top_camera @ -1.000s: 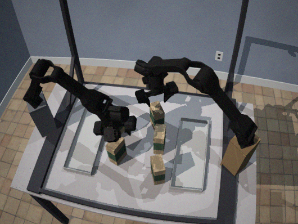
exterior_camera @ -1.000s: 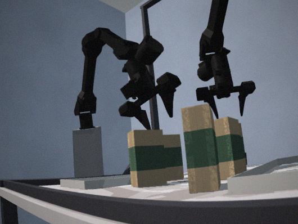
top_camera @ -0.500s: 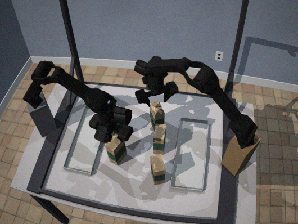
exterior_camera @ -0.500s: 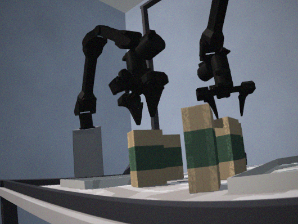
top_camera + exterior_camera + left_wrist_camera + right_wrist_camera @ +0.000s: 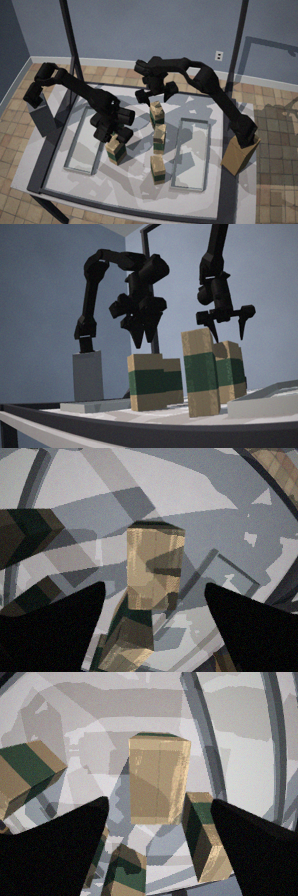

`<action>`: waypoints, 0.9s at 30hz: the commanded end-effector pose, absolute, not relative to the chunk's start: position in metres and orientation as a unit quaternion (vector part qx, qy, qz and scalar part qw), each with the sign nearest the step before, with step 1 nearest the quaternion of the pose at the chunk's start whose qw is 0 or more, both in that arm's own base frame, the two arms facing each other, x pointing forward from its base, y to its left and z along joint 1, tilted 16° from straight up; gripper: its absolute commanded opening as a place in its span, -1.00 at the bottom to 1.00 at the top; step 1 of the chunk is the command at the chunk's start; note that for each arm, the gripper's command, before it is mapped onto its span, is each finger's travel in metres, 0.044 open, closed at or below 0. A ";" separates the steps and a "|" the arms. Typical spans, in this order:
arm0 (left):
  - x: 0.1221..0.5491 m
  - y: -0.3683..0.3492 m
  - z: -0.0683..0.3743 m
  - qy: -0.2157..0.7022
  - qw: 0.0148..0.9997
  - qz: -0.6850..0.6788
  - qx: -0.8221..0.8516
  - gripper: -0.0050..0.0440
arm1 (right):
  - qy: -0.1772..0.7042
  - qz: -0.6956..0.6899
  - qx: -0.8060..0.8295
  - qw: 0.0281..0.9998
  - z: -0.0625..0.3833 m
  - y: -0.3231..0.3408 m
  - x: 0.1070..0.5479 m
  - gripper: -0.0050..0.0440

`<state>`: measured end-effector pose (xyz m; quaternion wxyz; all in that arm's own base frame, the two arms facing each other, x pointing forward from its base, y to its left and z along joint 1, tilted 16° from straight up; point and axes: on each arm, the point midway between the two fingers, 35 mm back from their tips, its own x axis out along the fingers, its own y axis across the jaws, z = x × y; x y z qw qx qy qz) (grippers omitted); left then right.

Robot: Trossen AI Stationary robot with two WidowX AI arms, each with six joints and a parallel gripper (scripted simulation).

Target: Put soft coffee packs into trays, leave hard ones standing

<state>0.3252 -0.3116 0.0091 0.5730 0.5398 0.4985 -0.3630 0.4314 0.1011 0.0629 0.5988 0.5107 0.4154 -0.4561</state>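
The left gripper (image 5: 157, 102) (image 5: 229, 340) (image 5: 155, 585) is open and empty above the far pack (image 5: 157, 112) (image 5: 155, 563) of its row. The middle pack (image 5: 159, 138) (image 5: 225, 370) and the near pack (image 5: 158, 169) (image 5: 201, 373) stand upright in that row. The right gripper (image 5: 144, 345) (image 5: 161, 801) is open and empty above the near pack (image 5: 116, 153) (image 5: 147, 381) (image 5: 157, 779) of its row. The other pack (image 5: 174, 381) (image 5: 202, 837) stands behind it, mostly hidden in the top view. Softness cannot be seen.
The left arm's tray (image 5: 174, 157) lies flat between its row and the arm's base. The right arm's tray (image 5: 73, 140) (image 5: 107, 405) lies flat on the other side. Both show no packs. A dark frame edge borders the bench.
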 end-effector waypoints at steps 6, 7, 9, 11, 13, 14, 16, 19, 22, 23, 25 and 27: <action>0.330 -0.313 0.009 0.490 0.581 -0.363 0.539 0.67 | 0.406 -0.449 0.520 0.602 0.065 0.101 0.440 0.64; 0.330 -0.313 0.009 0.490 0.581 -0.363 0.539 0.67 | 0.406 -0.449 0.520 0.602 0.065 0.101 0.440 0.64; 0.330 -0.313 0.009 0.490 0.581 -0.363 0.539 0.67 | 0.406 -0.449 0.520 0.602 0.065 0.101 0.440 0.64; 0.330 -0.313 0.009 0.490 0.581 -0.363 0.539 0.67 | 0.406 -0.449 0.520 0.602 0.065 0.101 0.440 0.64; 0.330 -0.313 0.009 0.490 0.581 -0.363 0.539 0.67 | 0.406 -0.449 0.520 0.602 0.065 0.101 0.440 0.64; 0.330 -0.313 0.009 0.490 0.581 -0.363 0.539 0.67 | 0.406 -0.449 0.520 0.602 0.065 0.101 0.440 0.64; 0.330 -0.313 0.009 0.490 0.581 -0.363 0.539 0.67 | 0.406 -0.449 0.520 0.602 0.065 0.101 0.440 0.64; 0.330 -0.313 0.009 0.490 0.581 -0.363 0.539 0.67 | 0.406 -0.449 0.520 0.602 0.065 0.101 0.440 0.64; 0.330 -0.313 0.009 0.490 0.581 -0.363 0.539 0.67 | 0.406 -0.449 0.520 0.602 0.065 0.101 0.440 0.64; 0.330 -0.313 0.009 0.490 0.581 -0.363 0.539 0.67 | 0.406 -0.449 0.520 0.602 0.065 0.101 0.440 0.64; 0.330 -0.313 0.009 0.490 0.581 -0.363 0.539 0.67 | 0.406 -0.449 0.520 0.602 0.065 0.101 0.440 0.64; 0.330 -0.313 0.009 0.490 0.581 -0.363 0.539 0.67 | 0.406 -0.449 0.520 0.602 0.063 0.100 0.441 0.64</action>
